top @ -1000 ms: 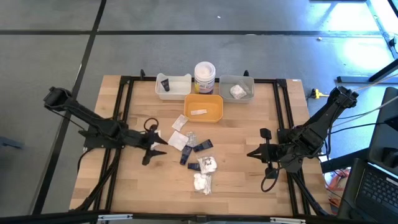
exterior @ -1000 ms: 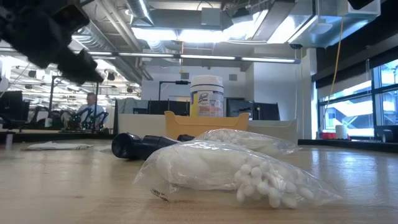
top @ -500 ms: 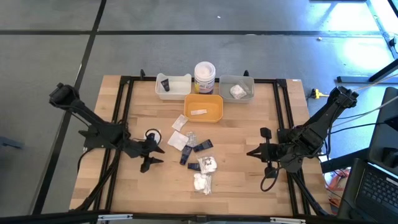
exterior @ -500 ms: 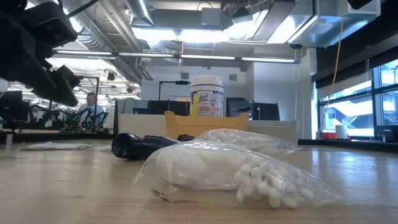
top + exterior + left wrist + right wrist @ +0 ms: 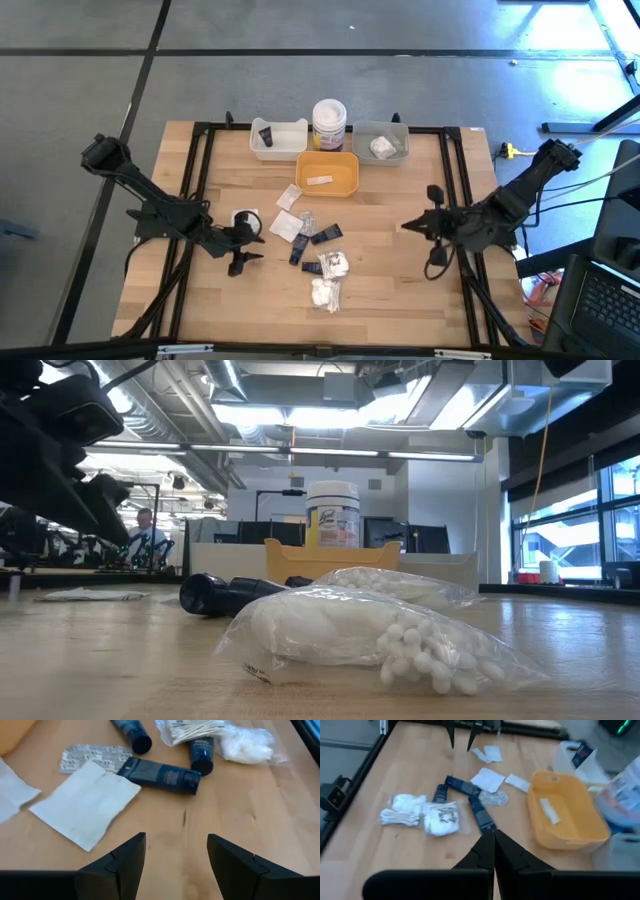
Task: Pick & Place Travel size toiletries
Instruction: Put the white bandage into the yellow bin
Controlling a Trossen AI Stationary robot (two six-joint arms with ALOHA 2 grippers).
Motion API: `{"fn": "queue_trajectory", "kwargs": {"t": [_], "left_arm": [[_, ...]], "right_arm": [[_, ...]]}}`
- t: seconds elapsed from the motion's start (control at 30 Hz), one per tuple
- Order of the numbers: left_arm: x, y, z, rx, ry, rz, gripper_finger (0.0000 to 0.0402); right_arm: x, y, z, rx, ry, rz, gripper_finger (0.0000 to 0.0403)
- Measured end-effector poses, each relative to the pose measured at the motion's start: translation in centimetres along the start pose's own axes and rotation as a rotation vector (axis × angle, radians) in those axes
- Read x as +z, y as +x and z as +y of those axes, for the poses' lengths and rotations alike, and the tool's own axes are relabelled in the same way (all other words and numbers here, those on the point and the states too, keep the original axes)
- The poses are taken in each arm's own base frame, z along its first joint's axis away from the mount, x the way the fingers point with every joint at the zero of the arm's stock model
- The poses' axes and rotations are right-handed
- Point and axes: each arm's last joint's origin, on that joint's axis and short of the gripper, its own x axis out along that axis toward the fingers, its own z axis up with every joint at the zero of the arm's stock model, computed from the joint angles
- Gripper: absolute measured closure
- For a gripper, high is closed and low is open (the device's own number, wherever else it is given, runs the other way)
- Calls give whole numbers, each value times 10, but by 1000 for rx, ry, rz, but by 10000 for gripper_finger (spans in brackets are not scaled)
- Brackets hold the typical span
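high view: left gripper (image 5: pixel 243 250) spread, empty, just beside the toiletries (image 5: pixel 318 250) scattered mid-table; right gripper (image 5: pixel 408 226) pressed together, well apart. low view: wrapped cotton pieces (image 5: pixel 360 635) hide most items. left wrist view: fingers (image 5: pixel 120 865) apart over bare table near a white sachet (image 5: pixel 85 802).

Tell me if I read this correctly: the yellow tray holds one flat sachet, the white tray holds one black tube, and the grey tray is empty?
One part is wrong: the grey tray is not empty. The high view shows a clear-wrapped white fluffy piece lying in it. The rest stands: the yellow tray holds one flat sachet, and the white tray holds one black tube.
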Motion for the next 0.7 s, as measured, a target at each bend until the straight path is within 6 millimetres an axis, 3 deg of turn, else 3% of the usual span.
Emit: {"fn": "queue_trajectory", "kwargs": {"t": [0.27, 0.57, 0.7], "left_arm": [[5, 0, 2, 51, 67, -9, 192], [47, -12, 5, 220, 110, 118, 192], [56, -13, 7, 233, 118, 109, 192]], "right_arm": [[1, -4, -3, 17, -70, -16, 349], [1, -3, -3, 19, -73, -13, 311], [1, -3, -3, 19, -74, -13, 299]]}}
